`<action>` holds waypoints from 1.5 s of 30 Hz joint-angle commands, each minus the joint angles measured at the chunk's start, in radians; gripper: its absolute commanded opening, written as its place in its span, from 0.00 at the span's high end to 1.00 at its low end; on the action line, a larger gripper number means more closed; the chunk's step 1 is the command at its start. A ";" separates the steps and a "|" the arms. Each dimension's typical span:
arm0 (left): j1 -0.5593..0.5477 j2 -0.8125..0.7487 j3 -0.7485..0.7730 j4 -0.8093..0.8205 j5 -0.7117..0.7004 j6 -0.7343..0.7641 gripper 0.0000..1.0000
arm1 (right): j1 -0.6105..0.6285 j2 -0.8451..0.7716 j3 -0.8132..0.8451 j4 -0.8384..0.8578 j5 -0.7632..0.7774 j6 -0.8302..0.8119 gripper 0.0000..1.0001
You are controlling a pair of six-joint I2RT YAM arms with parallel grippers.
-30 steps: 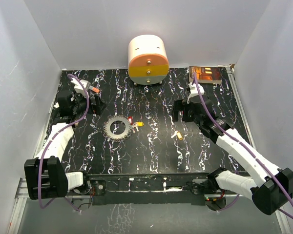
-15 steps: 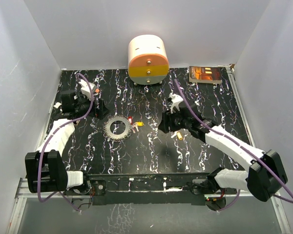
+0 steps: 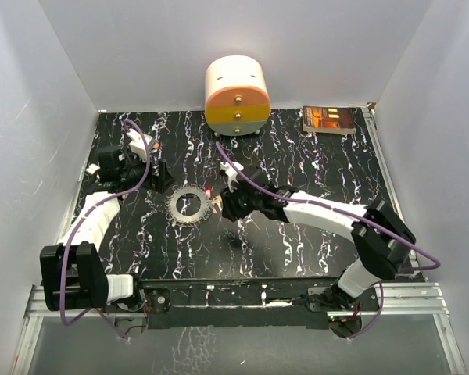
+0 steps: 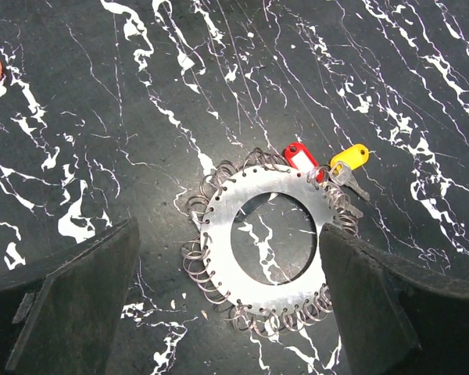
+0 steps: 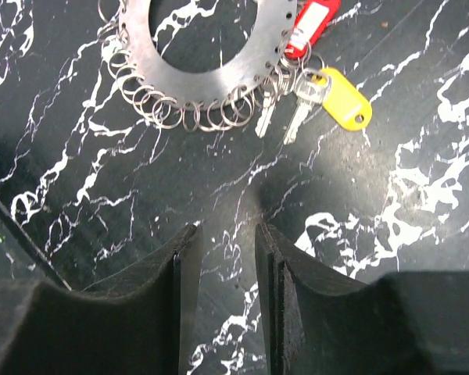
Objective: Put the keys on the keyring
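right gripper (image 5: 225, 234): low over the table (image 3: 297, 258), just beside the keys. The jaws are narrow, with a thin bare gap between them, and hold nothing.
yellow key (image 5: 345, 103): lies just in front of the right gripper, on the rim of the keyring. Its metal blade points toward the fingers.
red key (image 5: 313, 22): beside the yellow key, a little farther, and it touches the rim.
keyring (image 4: 219, 223): a flat grey disc with an open centre and many small wire loops around the edge. It lies in the middle of the table, between the two grippers.
left gripper (image 3: 161, 173): beyond the keyring on the left side. The jaws are wide and empty, and its camera looks down on the ring.
step in hand: both keys seem to be already hooked in small loops, but I cannot tell this for sure. No other key shows; the right arm may hide one.
next move: probably a fine pinch on one thin key head, with the disc kept from sliding. The loops are crowded, so a wrong catch is possible.
small chest of drawers: white and orange, at the back wall.
box (image 3: 328, 119): at the far right, with an orange glow.
writing: no label or brand can be read anywhere.
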 commanded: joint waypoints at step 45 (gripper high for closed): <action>0.000 -0.069 -0.053 0.012 -0.049 0.036 0.04 | 0.060 0.434 0.350 0.120 -0.100 0.062 0.67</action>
